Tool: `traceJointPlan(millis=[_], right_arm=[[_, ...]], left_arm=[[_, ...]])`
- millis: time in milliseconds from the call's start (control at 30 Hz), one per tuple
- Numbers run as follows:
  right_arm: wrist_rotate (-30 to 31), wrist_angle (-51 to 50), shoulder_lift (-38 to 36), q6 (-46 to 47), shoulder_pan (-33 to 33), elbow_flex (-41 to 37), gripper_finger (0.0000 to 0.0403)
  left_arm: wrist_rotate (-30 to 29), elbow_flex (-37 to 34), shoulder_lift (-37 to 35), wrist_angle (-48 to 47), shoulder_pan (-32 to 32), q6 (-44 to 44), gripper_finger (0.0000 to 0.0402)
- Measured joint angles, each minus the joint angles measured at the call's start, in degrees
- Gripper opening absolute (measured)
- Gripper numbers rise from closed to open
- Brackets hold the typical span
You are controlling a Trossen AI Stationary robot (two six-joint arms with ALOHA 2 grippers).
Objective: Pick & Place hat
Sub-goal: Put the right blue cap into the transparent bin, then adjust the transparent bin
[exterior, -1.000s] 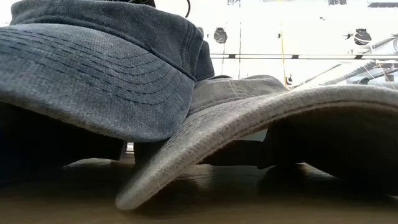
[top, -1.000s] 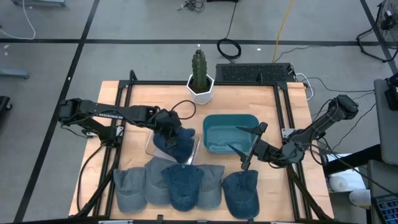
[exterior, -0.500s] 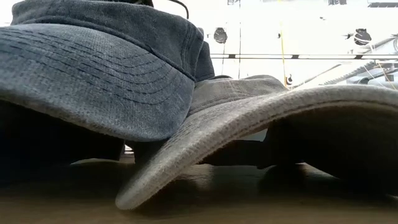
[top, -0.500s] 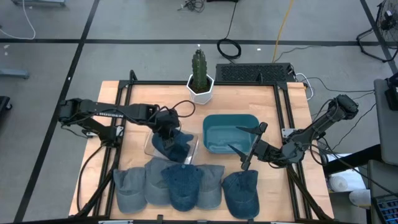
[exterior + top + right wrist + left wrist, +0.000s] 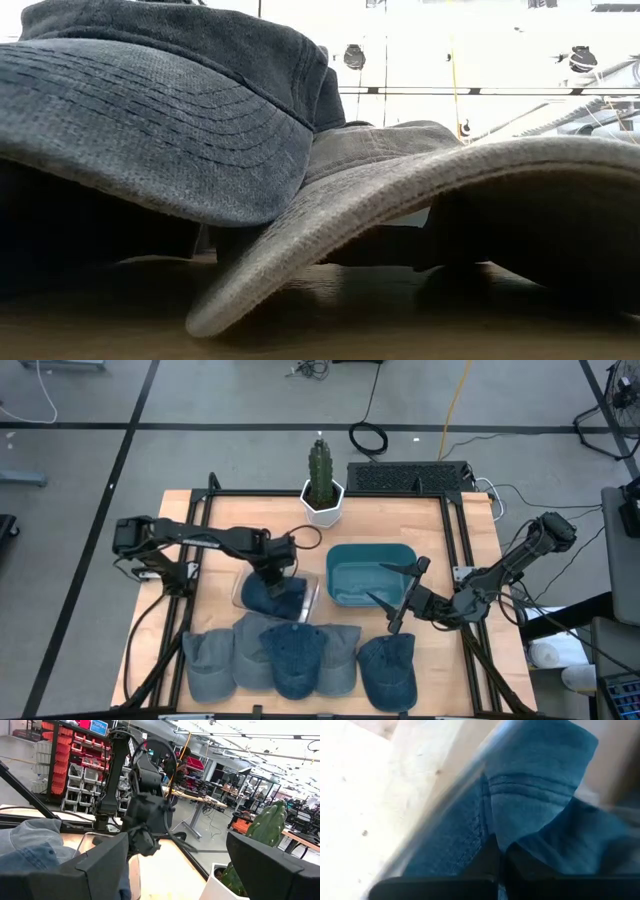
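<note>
A blue denim hat (image 5: 274, 597) lies in a clear tray (image 5: 311, 600) at mid-table. My left gripper (image 5: 276, 567) stands over the hat's far part, shut on it; its wrist view shows the denim hat (image 5: 540, 795) and the tray's rim (image 5: 440, 810). My right gripper (image 5: 390, 588) is open at the near right corner of the teal bin (image 5: 368, 572), touching nothing. Its wrist view looks between its spread fingers (image 5: 95, 865) toward the left arm and the blue hat (image 5: 30, 855). My left gripper holds the blue hat by a fold of denim (image 5: 492, 827) at the hat's far side, pinched between its two shut fingers (image 5: 512, 862). The fingers come from above, pointing down. The hat rests in the clear tray below them.
Several more caps lie overlapping along the near edge (image 5: 295, 660), and their brims fill the low view (image 5: 150, 130). A potted cactus (image 5: 321, 485) stands at the far edge, behind the teal bin. A black frame borders the table (image 5: 452, 540).
My left gripper has gone down and slightly toward the near edge, still shut on the blue hat. The hat, which had hung over the tray's right rim, now sits lower and inside the tray. My right arm has kept still.
</note>
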Motion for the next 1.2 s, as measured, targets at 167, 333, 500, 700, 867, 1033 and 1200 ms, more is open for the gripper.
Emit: traceJointPlan(millis=[167,333,500,700,867,1033,1200], right_arm=[[0.0,-0.4,0.0,0.1,0.0,0.0,0.0325],[0.0,-0.5,0.0,0.1,0.0,0.0,0.0325],[0.0,-0.5,0.0,0.1,0.0,0.0,0.0325],[0.0,-0.5,0.0,0.1,0.0,0.0,0.0325],[0.0,-0.5,0.0,0.2,0.0,0.0,0.0325],[0.0,-0.6,0.0,0.2,0.0,0.0,0.0325],[0.0,-1.4,0.0,1.2,0.1,0.0,0.0325]], left_arm=[[-4.0,-0.1,0.8,2.0,0.2,5.4,0.0018],[-5.2,-0.1,-0.9,3.1,0.2,5.8,0.0034],[-7.5,-0.1,-3.4,3.6,0.0,5.8,0.0074],[-8.7,-0.1,-6.9,3.7,-0.2,6.0,0.0161],[-0.5,-0.1,-11.1,3.9,-2.0,8.2,0.0217],[2.0,-0.1,-13.4,-1.8,-10.4,11.8,0.0222],[0.7,-0.1,-13.2,-4.7,-18.8,9.9,0.02]])
